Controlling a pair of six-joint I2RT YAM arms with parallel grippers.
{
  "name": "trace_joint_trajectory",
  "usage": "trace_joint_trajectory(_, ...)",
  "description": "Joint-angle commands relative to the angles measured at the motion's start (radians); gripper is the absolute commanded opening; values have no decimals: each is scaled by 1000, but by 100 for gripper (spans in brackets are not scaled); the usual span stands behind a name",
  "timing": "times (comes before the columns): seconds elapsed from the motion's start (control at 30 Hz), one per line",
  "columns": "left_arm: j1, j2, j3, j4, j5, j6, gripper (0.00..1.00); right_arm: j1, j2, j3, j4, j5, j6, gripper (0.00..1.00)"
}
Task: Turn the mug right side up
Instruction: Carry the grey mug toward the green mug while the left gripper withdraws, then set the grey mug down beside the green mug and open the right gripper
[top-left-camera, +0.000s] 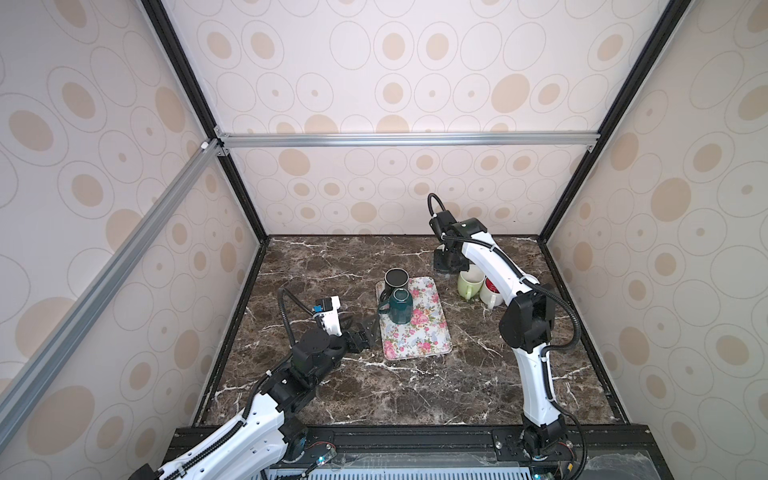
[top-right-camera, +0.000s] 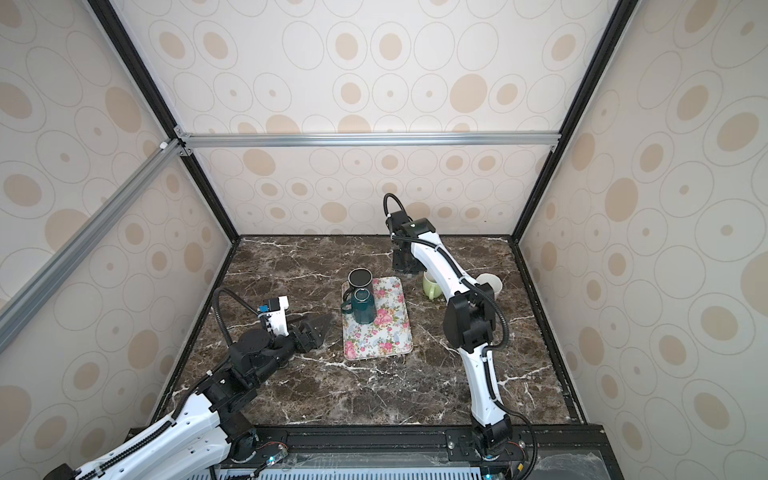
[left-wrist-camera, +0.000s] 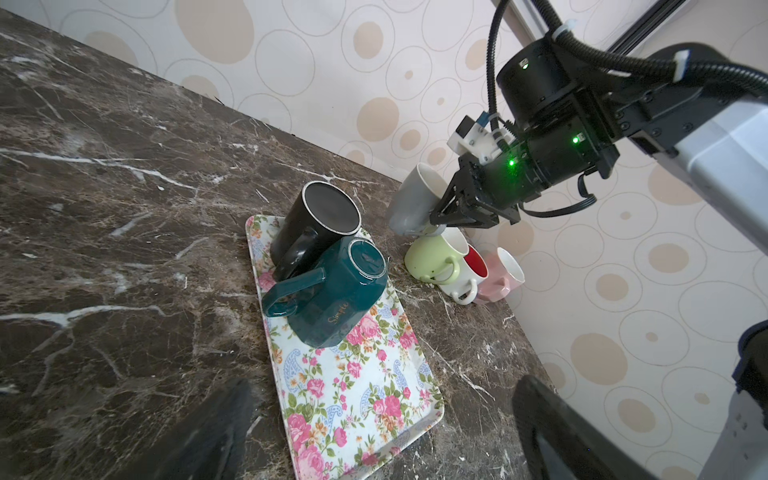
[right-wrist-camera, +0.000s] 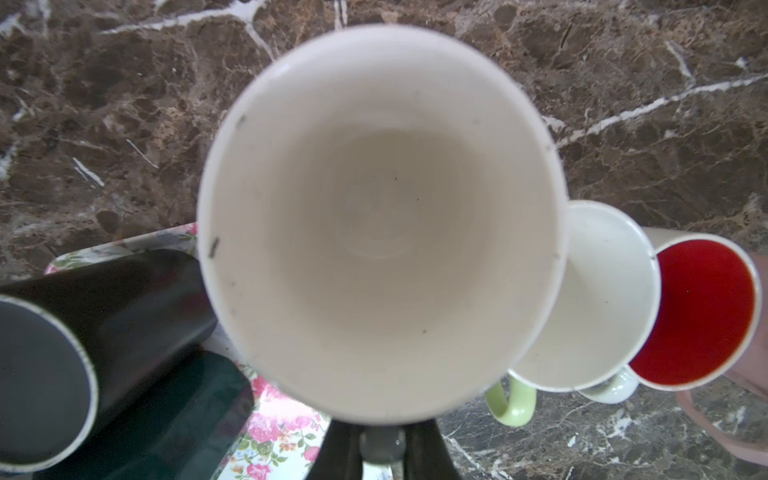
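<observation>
Left arm: reaches low from the near left, forearm angled toward the middle.
Left hand (top-right-camera: 316, 328): fingers spread wide, empty, well above the table, pointing right.
Right arm: rises from the near right, bends at the elbow, stretches to the far side.
Right hand (left-wrist-camera: 446, 208): fingers clamped on the grey mug (left-wrist-camera: 409, 203), held tilted above the table.

My view: a papered booth over dark marble

I see cream walls (top-left-camera: 415, 75) printed with tan ovals and thin rings on three sides; black and silver aluminium framing (top-left-camera: 407, 139) braces them; the brown tabletop (top-left-camera: 415, 386) is white-veined; light is soft, even.
</observation>
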Motion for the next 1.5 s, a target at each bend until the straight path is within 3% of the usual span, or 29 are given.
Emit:
trace_joint_trajectory(0.0, 6, -13, -5, -17, -28, 31, 98, 2, 10, 15, -19, 8, 2, 0)
trace_joint_trajectory(0.8, 7, -31, -8, -58, -60, 44, 98, -18, 46, -49, -6, -13, 13, 0)
trace_joint_trajectory(0.83, 7, -25, -6, -58, -58, 45, 98, -19, 47, -48, -7, -17, 14, 10)
trace_joint_trajectory(0.87, 6, -17, -3, -61, -56, 47, 98, -21, 48, -48, -10, -20, 17, 31)
trace_joint_trajectory(0.9, 7, -9, -1, -61, -55, 47, 98, -21, 46, -49, -12, -20, 16, 46)
trace_joint_trajectory(0.97, 6, 4, 2, -61, -53, 49, 98, -21, 38, -57, -7, -21, 15, 57)
trace_joint_trajectory(1.1, 6, 35, 9, -56, -46, 57, 98, -21, -6, -99, 31, -26, 13, 65)
trace_joint_trajectory(1.47, 9, 217, 106, -52, 22, 148, 98, -20, -221, -226, 118, 7, 5, 67)
